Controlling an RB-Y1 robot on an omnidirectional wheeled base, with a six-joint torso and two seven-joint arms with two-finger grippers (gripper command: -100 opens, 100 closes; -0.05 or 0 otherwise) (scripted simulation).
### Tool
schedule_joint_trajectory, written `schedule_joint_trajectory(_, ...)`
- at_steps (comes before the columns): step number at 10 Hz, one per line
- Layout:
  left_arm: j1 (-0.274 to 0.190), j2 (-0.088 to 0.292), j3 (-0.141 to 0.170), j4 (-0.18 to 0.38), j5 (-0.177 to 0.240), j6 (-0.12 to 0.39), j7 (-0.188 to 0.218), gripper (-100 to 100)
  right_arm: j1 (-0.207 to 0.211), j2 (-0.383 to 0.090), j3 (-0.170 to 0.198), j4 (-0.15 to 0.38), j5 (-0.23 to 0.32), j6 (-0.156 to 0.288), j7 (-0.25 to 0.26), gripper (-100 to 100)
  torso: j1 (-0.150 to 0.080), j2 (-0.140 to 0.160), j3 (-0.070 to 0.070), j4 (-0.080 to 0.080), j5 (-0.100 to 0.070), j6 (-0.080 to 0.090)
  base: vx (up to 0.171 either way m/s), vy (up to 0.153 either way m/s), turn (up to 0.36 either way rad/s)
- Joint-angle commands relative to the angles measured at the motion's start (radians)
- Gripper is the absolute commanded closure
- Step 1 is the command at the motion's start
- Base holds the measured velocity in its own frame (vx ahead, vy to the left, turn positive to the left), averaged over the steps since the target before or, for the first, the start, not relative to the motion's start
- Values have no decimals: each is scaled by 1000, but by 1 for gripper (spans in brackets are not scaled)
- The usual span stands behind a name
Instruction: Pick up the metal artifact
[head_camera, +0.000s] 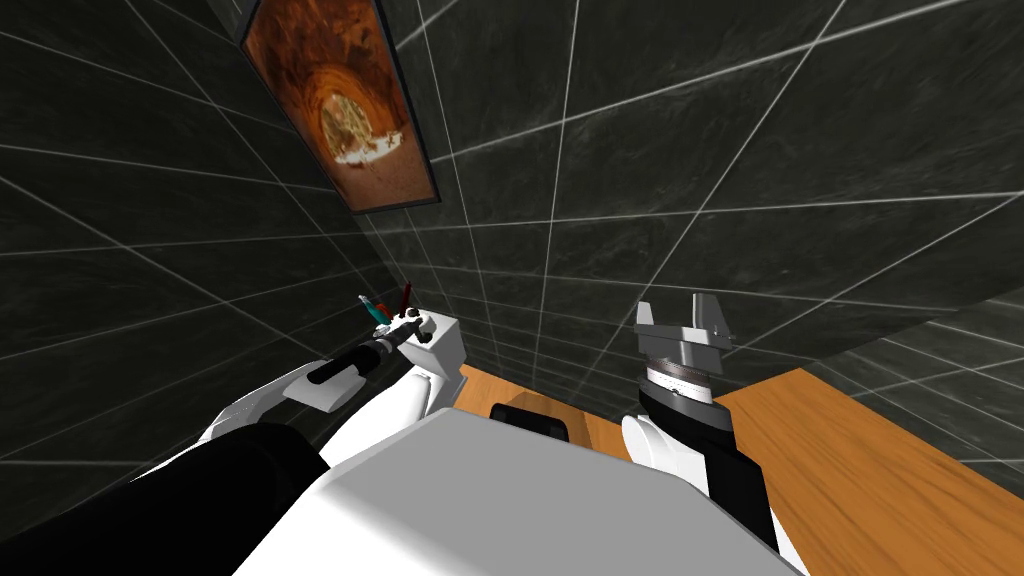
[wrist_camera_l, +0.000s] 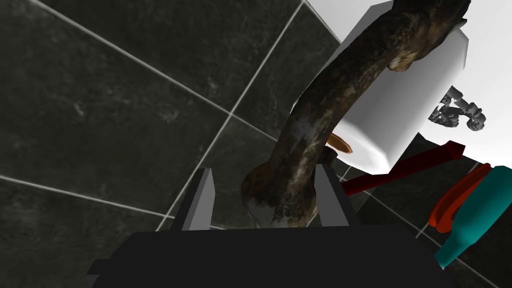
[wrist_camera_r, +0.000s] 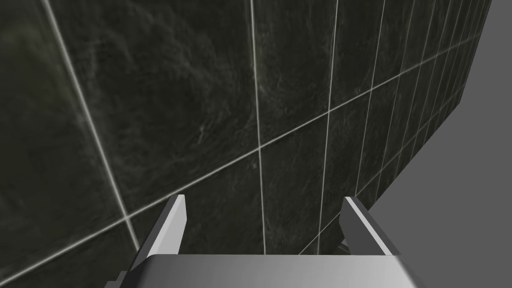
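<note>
The left gripper is reached out to the top of a white tank that stands in the corner where two dark tiled walls meet. It hangs at the top edge of the tank that lies nearest the side wall. In the left wrist view its fingers are drawn in well narrower than a full spread and hold the metal artifact between them. The grip is at the artifact's knobbed end. One finger lies flat against the knob, while a thin strip of tile shows between the knob and the other finger.

The artifact is a thick, curved bar, dark brown and mottled with pale patches. It rises from the fingers and bends across the front of the tank's white side. A small orange-brown piece shows just behind its shaft.

Near the gripper, toward the tank's corner, lies a dark red stick. Beside that is a teal bottle with a red-orange piece touching its side. A small grey lumpy thing sits apart from them against the white. In the head view the teal bottle and the red stick stick up just past the left gripper.

The right gripper is raised, well apart from the tank and over the edge of the wooden floor. Its fingers are spread wide and grasp nothing.

A framed orange picture hangs on the wall ahead, above the tank.
</note>
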Motion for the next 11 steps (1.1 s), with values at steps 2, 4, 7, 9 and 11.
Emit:
schedule_joint_trajectory(2, 0, 0, 0, 0, 0, 1, 0, 100, 0, 0, 0, 0, 0, 0, 0, 0, -1, 1, 1, 0, 0, 0, 0, 0, 0)
schedule_joint_trajectory(4, 0, 0, 0, 0, 0, 0, 0, 100, 0, 0, 0, 0, 0, 0, 0, 0, 0, 2, 1, 0, 0, 0, 0, 0, 0)
schedule_joint_trajectory(7, -36, 26, -13, 64, -6, -9, 37, 100, 0, 0, 0, 0, 0, 0, 0, 0, -1, 5, 3, 1, 0, 1, -67, -16, -127)
schedule_joint_trajectory(9, -55, 41, -20, 111, -9, -16, 56, 100, -1, 0, 0, 0, 0, 0, 0, 0, -3, 8, 4, 1, 1, 4, -154, -49, -155)
schedule_joint_trajectory(11, -92, 72, -35, 182, -14, -30, 95, 100, 0, 0, 0, 0, 0, 0, 0, 0, 0, 6, 3, 1, 2, 2, -115, -30, -130)
